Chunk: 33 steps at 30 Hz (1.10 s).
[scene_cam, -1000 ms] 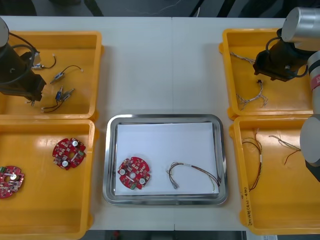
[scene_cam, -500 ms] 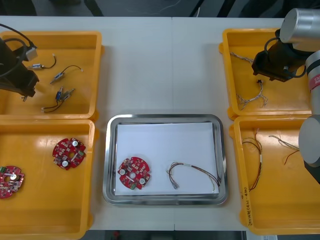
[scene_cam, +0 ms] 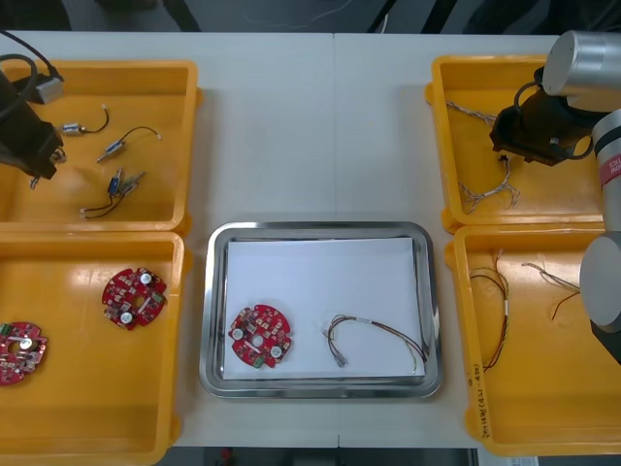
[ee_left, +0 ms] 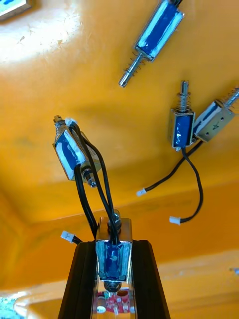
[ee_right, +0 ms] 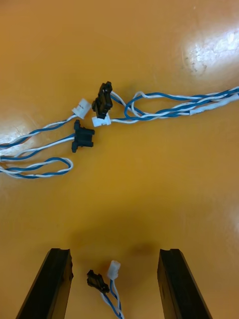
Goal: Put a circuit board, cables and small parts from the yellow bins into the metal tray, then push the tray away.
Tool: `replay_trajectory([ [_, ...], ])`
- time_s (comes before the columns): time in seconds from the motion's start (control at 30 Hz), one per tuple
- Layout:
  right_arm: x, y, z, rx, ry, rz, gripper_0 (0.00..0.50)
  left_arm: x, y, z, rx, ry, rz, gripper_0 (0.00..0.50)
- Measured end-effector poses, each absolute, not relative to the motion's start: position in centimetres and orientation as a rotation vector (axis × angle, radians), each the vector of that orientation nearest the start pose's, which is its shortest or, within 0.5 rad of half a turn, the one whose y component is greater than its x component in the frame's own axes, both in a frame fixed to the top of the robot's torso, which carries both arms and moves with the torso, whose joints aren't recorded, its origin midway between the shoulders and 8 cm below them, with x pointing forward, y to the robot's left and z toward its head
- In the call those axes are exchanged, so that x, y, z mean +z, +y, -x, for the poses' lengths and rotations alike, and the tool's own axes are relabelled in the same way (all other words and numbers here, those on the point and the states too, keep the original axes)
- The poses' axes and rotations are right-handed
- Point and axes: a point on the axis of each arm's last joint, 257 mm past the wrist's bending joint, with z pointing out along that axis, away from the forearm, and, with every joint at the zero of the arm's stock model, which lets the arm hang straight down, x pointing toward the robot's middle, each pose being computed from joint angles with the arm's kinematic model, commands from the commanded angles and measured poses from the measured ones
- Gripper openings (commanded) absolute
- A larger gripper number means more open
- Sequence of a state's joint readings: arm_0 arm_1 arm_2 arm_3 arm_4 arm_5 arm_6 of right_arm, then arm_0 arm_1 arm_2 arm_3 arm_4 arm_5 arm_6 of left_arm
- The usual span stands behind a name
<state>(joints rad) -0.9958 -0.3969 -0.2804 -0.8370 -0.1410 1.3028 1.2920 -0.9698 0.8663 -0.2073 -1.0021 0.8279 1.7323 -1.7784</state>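
My left gripper (scene_cam: 37, 167) hangs over the left end of the far left yellow bin (scene_cam: 165, 78). In the left wrist view its fingers (ee_left: 79, 279) are shut on a blue-taped small metal part (ee_left: 113, 254). Black wire loops run from it to a second part (ee_left: 70, 149) just beyond the fingertips. My right gripper (scene_cam: 506, 148) is over the far right bin (scene_cam: 441, 146). It stands open (ee_right: 114, 286), with the plug ends of a blue and white cable (ee_right: 107, 284) between its fingers. The metal tray (scene_cam: 215, 320) holds a red circuit board (scene_cam: 260, 337) and a cable (scene_cam: 374, 340).
Four more small metal parts (scene_cam: 116, 146) lie in the far left bin. Two circuit boards (scene_cam: 134, 297) sit in the near left bin. More blue and white cables (ee_right: 149, 107) lie beyond the right fingers. Red and yellow cables (scene_cam: 495, 291) are in the near right bin.
My left gripper has moved up, carrying a small metal part. The right gripper has hardly moved.
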Motion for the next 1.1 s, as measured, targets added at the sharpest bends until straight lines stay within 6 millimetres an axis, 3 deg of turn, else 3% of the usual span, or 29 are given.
replay_trajectory([
  [0.33,-20.4,-34.8,-63.2,0.047,2.516,-0.551,0.500,-12.1,41.0,-52.0,0.109,2.897,-0.318,0.000],
  [0.77,-20.7,-34.7,-63.1,0.049,2.520,-0.551,0.500,-11.6,41.5,-51.9,0.118,2.895,-0.307,0.000],
  [0.83,-20.7,-34.7,-63.1,0.049,2.520,-0.551,0.386,-11.6,41.5,-51.9,0.118,2.895,-0.306,0.000],
  [0.9,-20.7,-34.7,-63.1,0.050,2.520,-0.551,0.036,-11.6,41.5,-51.9,0.118,2.895,-0.306,0.000],
  [0.97,-20.7,-34.6,-63.1,0.051,2.520,-0.551,0.000,-11.6,41.5,-51.9,0.118,2.895,-0.306,0.000],
  [1.1,-20.7,-34.6,-63.1,0.053,2.519,-0.551,0.000,-11.6,41.6,-51.9,0.118,2.896,-0.305,0.000],
])
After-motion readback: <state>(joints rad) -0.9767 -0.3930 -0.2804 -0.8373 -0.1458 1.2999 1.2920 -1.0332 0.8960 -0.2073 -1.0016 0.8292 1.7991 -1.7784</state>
